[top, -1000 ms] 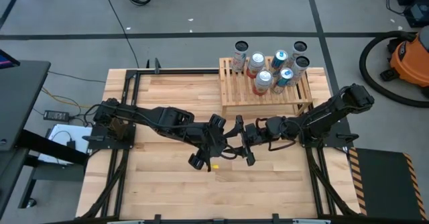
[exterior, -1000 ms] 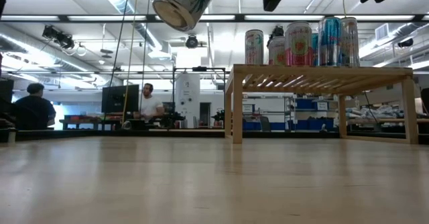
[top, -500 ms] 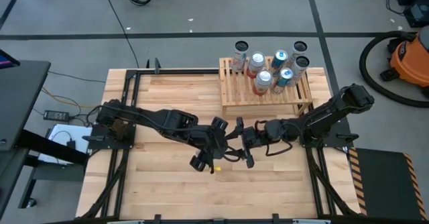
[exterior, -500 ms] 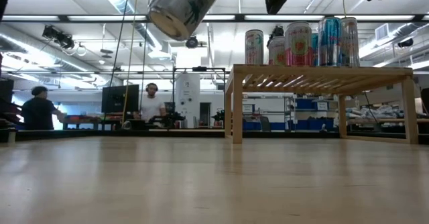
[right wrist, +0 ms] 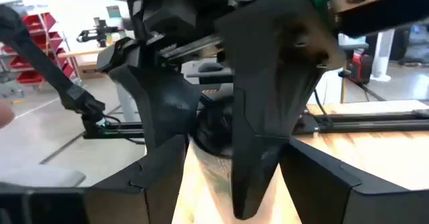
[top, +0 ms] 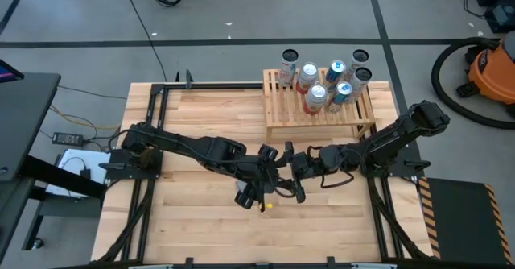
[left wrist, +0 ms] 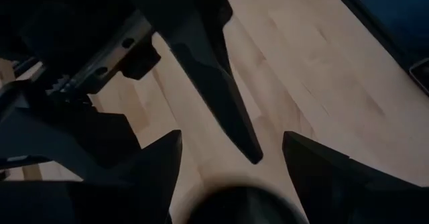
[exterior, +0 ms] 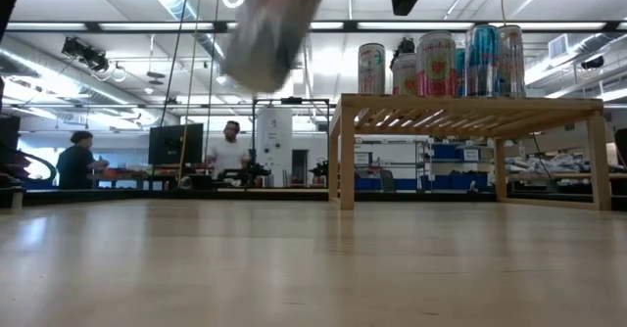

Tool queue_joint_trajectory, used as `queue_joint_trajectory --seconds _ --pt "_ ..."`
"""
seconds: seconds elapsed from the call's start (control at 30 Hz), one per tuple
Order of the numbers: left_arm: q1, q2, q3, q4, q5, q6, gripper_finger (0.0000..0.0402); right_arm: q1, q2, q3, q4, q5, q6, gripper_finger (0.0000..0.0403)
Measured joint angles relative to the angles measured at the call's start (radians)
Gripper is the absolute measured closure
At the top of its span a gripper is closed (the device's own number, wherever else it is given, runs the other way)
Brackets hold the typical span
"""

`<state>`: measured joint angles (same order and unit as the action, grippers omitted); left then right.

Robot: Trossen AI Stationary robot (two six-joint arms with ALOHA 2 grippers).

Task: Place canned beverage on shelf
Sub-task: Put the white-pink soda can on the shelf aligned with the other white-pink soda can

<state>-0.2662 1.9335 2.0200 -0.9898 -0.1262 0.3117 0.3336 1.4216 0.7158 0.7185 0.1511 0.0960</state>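
The can (exterior: 274, 28) is up in the air, not on the shelf (top: 282, 114) yet. From low down it looks like a smooth, shiny silver tube, tipped over on a slant. It hangs high over the middle of the table (top: 193, 116), off the wood.

The right claw (top: 256, 190) is pinching the can. Its two dark, pointy fingers (left wrist: 164, 163) sit one on each side of the round can. It needs a tight squeeze, I think, because the metal is slick and round and could slip or roll.

The left claw (top: 296, 180) is just beside it, nose to nose with the right one. Its fingers are spread apart and hold nothing. I think the arms meet here so the can can pass from one to the other. The shelf is closer to the right arm.

The shelf sits at about 1 o'clock on the table. It is a low rack of pale wood with many thin slats on top and four legs. Six tall cans (top: 315, 97) stand on it, bunched from near 9 o'clock out to 3 o'clock. The 8 o'clock part is bare, so that looks like a good spot. The slats have gaps, so the can must go down flat and straight.

A tiny yellow thing (top: 268, 206) lies on the table near the claws. I cannot tell what it is.
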Motion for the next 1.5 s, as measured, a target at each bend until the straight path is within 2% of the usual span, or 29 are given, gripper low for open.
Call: queue_joint_trajectory --seconds 0.23,0.37,0.5,0.63,0.73,0.97,1.1,1.27,1.5 --pt "-0.015 0.0 0.0 -0.027 -0.005 -0.023 0.0132 0.015 -0.002 0.005 -0.013 0.025 0.008 0.0158" --pt "-0.034 0.0 -0.003 -0.075 -0.041 -0.043 0.0133 0.035 -0.003 0.007 -0.024 0.058 0.003 0.0159" --pt "-0.054 0.0 -0.003 -0.129 -0.088 -0.09 0.014 0.058 -0.003 0.007 -0.023 0.056 -0.002 0.0159" --pt "-0.073 -0.006 -0.002 -0.204 -0.181 -0.171 0.0151 0.081 -0.003 0.007 -0.033 0.017 0.013 0.0159" --pt "-0.093 -0.018 -0.002 -0.247 -0.227 -0.23 0.0158 0.094 -0.002 0.007 -0.023 0.031 0.007 0.0159" --pt "-0.12 -0.063 -0.001 -0.306 -0.232 -0.352 0.0159 0.097 -0.002 0.006 0.008 -0.006 0.01 0.0159" --pt "-0.134 -0.093 0.0 -0.337 -0.225 -0.425 0.0159 0.1 -0.002 0.005 0.003 -0.017 -0.041 0.0154" --pt "-0.153 -0.127 0.0 -0.344 -0.221 -0.488 0.0159 0.102 -0.002 0.004 -0.01 0.013 -0.097 0.0122" --pt "-0.16 -0.16 0.0 -0.35 -0.227 -0.536 0.0159 0.098 -0.002 0.004 -0.071 0.031 -0.164 0.0042"
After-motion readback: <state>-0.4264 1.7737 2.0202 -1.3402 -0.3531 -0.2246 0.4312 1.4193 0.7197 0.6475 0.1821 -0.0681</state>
